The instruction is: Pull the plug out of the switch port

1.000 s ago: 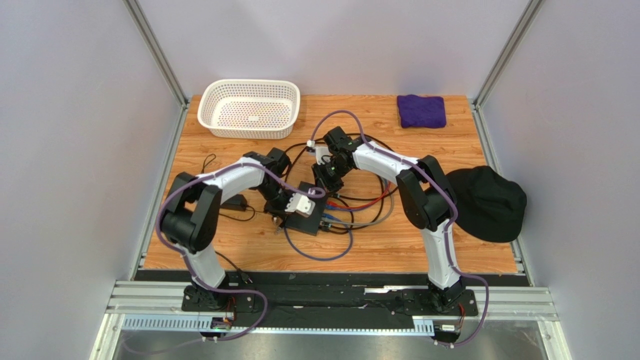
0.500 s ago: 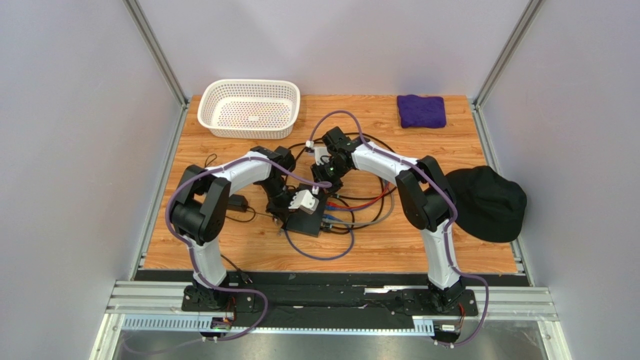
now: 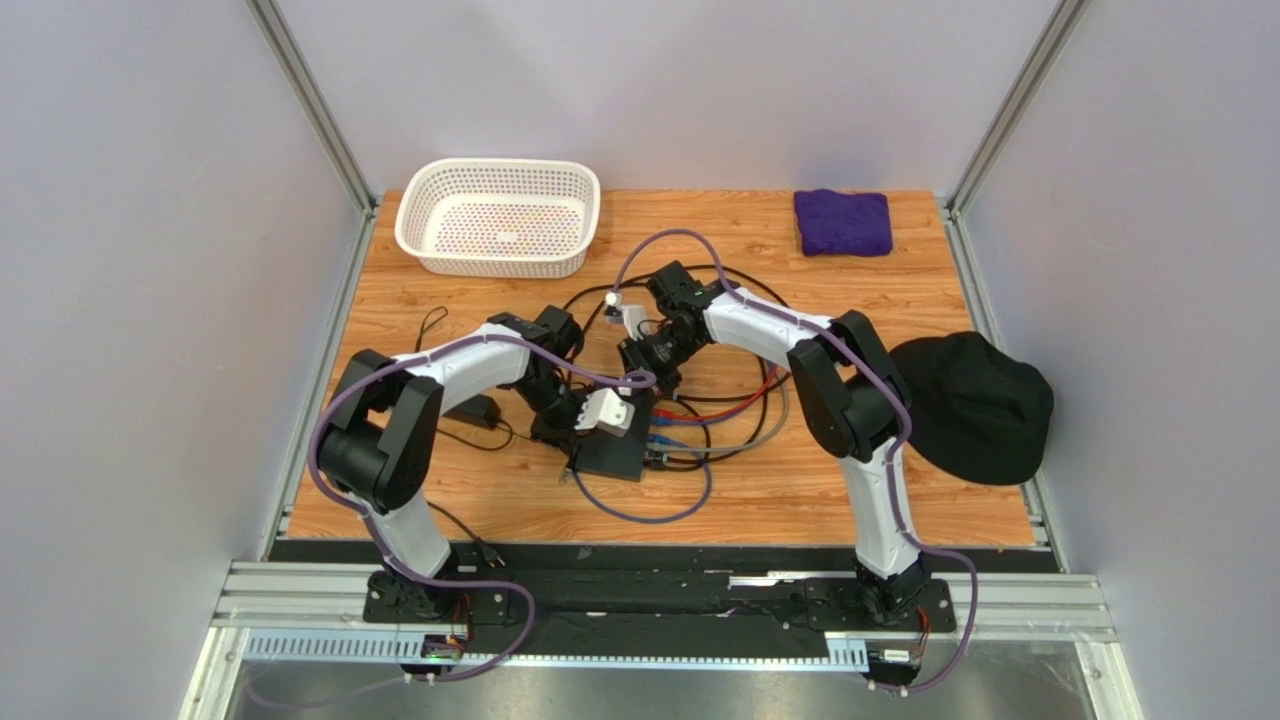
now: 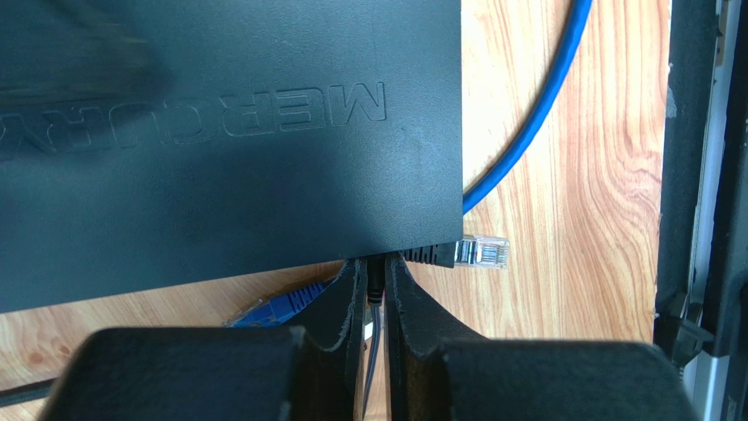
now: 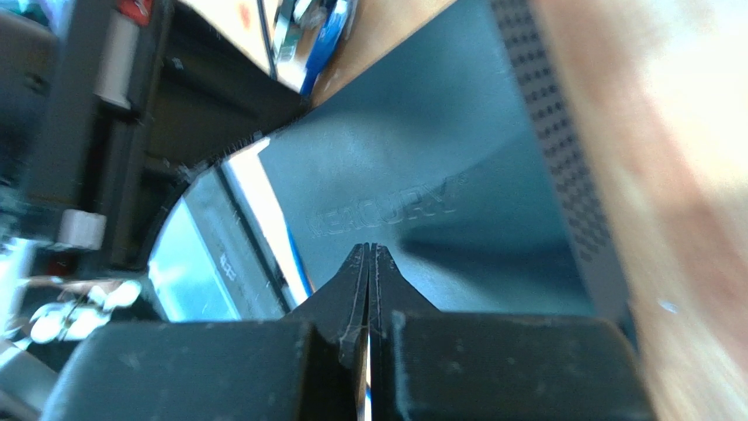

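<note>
Since half a second before, the left arm's elbow had swung back out to the left while its gripper stayed at the switch. The switch, a flat black box with raised letters on top, lay on the wooden table between the two grippers.

The left gripper was at the switch's long edge. Its jaws were nearly closed and pinched a thin dark plug right where it met that edge, with a gray wire running down between the fingers. The right gripper was just over the top of the switch, with its jaws pressed tight together and nothing in them.

A loose plug with a clear tip lay just beside the switch's corner. A blue cable curved past that same side.

A white basket sat well behind the switch to the left, a purple cloth well behind it to the right, and a black cap far off to its right.
</note>
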Robot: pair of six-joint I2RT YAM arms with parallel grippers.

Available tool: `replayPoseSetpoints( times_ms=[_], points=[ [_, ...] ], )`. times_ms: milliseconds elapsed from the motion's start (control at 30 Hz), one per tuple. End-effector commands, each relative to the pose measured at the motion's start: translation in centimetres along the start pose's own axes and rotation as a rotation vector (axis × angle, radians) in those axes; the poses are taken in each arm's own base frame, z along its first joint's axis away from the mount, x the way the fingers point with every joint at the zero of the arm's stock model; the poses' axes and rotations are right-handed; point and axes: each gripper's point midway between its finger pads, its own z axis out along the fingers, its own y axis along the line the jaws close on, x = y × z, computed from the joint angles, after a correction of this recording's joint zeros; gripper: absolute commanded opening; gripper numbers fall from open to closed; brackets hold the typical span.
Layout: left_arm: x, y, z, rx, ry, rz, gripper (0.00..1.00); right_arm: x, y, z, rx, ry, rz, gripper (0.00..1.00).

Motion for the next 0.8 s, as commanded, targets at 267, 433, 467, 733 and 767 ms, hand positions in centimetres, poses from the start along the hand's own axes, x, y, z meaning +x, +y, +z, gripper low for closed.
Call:
replayPoseSetpoints(
  times_ms=[267,433,467,733,767],
  points=[
    [-1.4,-0.1,-0.4,-0.052,-0.056,-0.03,0.0,6.0,-4.3,3.7,0.155,0.252,0.119,0.0],
    [0.3,0.3,-1.0,-0.133,0.033,-0.031,0.0,6.1,-5.4,3.7,0.219,0.262,0.139,0.0],
    [0.3,0.6,-1.2,-0.154,0.043,-0.05,0.0,6.1,-5.4,3.7,0.219,0.262,0.139,0.0],
    [-2.6,-4.2,-1.7,0.246,-0.066,-0.1,0.0,6.2,-5.4,3.9,0.211,0.273,0.142,0.0],
    [-2.4,-4.3,-1.5,0.246,-0.063,-0.108,0.0,6.2,-5.5,3.8,0.216,0.275,0.141,0.0]
  ],
)
